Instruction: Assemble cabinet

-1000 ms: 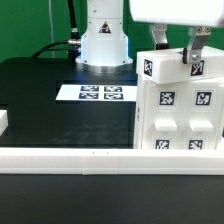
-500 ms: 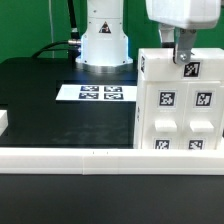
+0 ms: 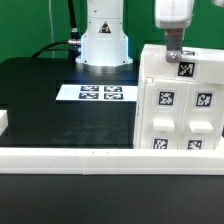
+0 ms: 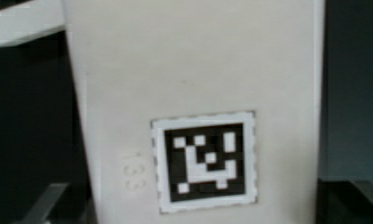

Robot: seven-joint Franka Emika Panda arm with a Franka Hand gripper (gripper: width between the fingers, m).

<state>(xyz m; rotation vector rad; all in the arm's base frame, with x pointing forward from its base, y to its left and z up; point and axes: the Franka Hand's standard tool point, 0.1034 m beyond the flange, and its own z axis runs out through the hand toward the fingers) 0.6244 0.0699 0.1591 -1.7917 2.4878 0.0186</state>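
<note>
The cabinet (image 3: pixel 180 100) is a large white box with several black-and-white tags, standing at the exterior view's right against the rail. My gripper (image 3: pixel 173 50) straddles its top, seen edge-on, with the fingers reaching down either side of it. In the wrist view a white tagged part of the cabinet (image 4: pixel 183 90) fills the picture. It lies between my two dark fingers (image 4: pixel 46 203), which show spread wide at either side of it. The gripper (image 4: pixel 201 208) is closed on the part.
The marker board (image 3: pixel 98 93) lies flat on the black table in front of the robot base (image 3: pixel 103 40). A long low white L-shaped rail (image 3: pixel 70 158) runs along the near edge, with a short arm at the exterior view's left (image 3: pixel 4 122).
The gripper has turned about its vertical axis: both spread fingers showed a second ago, now it is seen edge-on. The cabinet's top has turned with the gripper.
</note>
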